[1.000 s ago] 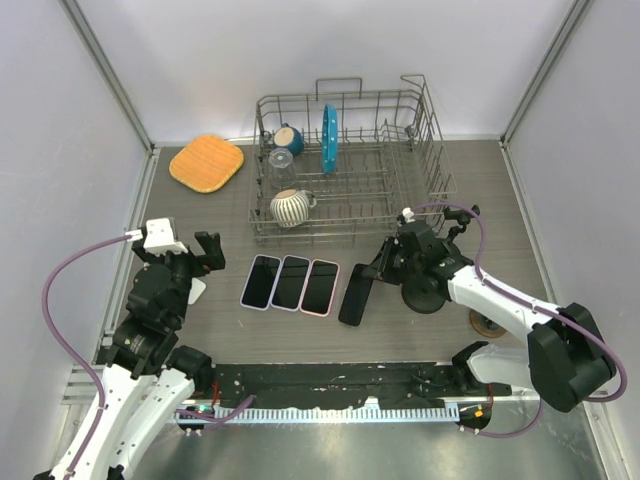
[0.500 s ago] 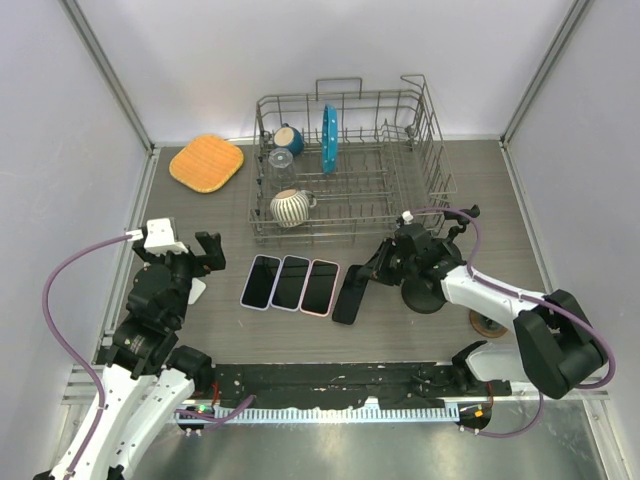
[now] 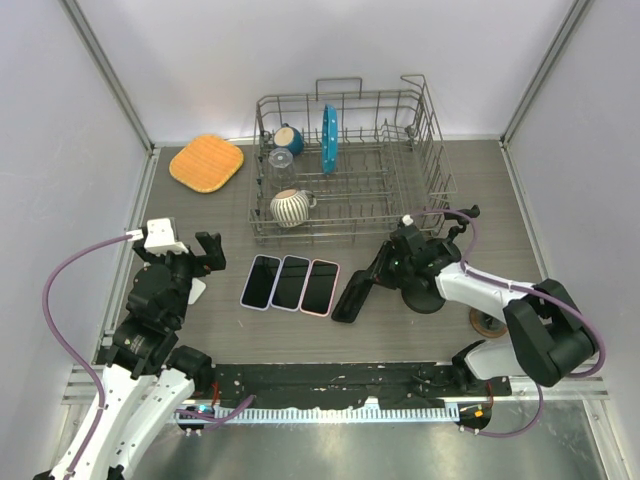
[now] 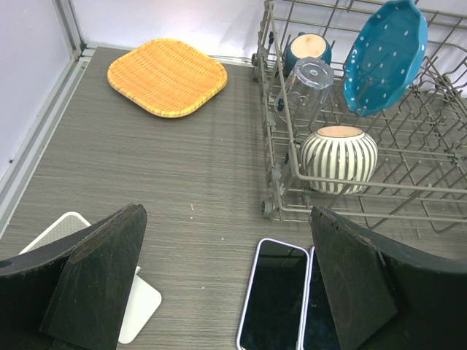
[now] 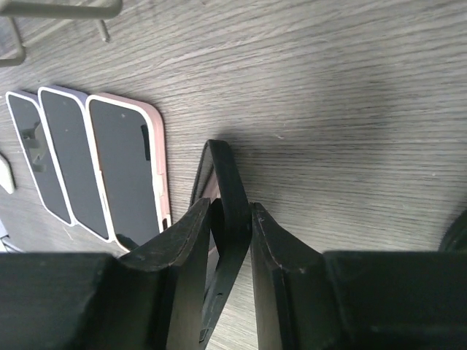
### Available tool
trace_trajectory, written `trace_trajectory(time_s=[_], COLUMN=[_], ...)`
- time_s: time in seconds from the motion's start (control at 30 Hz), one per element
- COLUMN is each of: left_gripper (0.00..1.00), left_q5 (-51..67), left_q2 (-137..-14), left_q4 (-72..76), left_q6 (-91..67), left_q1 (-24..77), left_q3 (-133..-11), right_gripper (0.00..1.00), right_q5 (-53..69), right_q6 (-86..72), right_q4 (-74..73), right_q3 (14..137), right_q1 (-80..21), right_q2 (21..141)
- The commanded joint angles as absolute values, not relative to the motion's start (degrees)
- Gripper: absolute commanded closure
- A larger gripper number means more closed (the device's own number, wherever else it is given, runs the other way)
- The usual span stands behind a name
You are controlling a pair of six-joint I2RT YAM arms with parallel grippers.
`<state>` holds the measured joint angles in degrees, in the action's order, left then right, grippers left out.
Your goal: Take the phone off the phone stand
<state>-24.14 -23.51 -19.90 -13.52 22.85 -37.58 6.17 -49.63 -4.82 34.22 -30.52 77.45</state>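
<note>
- While the left gripper [image 4: 226, 215] hangs over the near left of the table [image 3: 500, 200] with its fingers spread wide and nothing between them, a white folded piece [image 4: 139, 299] lies flat just below its left finger
- An orange woven mat [image 3: 207, 162] sits in the far left corner, well apart from everything else
- Three phones [image 3: 291, 282] lie face up, side by side and touching, in a row at the middle of the table; their rims are pale, lilac and pink from left to right
- Beyond them stands a wire dish rack [image 3: 380, 95] holding a striped mug [image 3: 290, 207] at its near left, a clear glass [image 3: 281, 158] and a blue mug [image 3: 288, 138] farther back, and a blue dotted plate [image 3: 329, 137] upright on its edge
- The black phone [image 3: 350, 297] is just right of the pink-rimmed one but apart from it, turned on its long edge and tilted, its near end low at the table top
- The right gripper [image 5: 230, 211] is opening around the black phone's far end, one finger beside each flat face
- A black round-based object [image 3: 425, 298] stands just right of that gripper, under the arm
- A small brown disc [image 3: 487, 322] shows farther right, partly hidden by the arm
</note>
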Motion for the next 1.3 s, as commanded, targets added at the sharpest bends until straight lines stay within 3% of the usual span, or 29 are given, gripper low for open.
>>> trace_trajectory(time_s=[0.0,0.4,0.83,1.03,1.27], left_gripper=[0.0,0.0,0.0,0.0,0.0], left_q5=[-23.4,-23.1,-22.9,-22.9,-22.8], left_q2=[-23.5,-23.7,-23.3,-22.9,-22.4], left_q4=[-17.7,-17.6,-17.6,-17.5,-17.4], left_q6=[-13.9,-13.9,-13.9,-14.0,-14.1], left_q1=[22.5,22.5,22.5,22.6,22.6], left_q3=[-37.6,-37.6,-37.6,-37.6,-37.6], right_gripper=[0.67,0.44,0.36,0.29,0.3], right_q5=[3.6,-1.7,-1.6,3.1,5.6], right_q6=[-46.2,-43.8,-46.3,-51.2,-53.7], right_q4=[-7.1,-12.7,-16.9,-13.2,-7.1], right_q3=[35.9,38.8,37.5,33.5,33.3], right_q1=[-30.9,-31.4,-33.9,-37.9,-41.3], right_q2=[79.7,79.4,75.7,76.0,79.1])
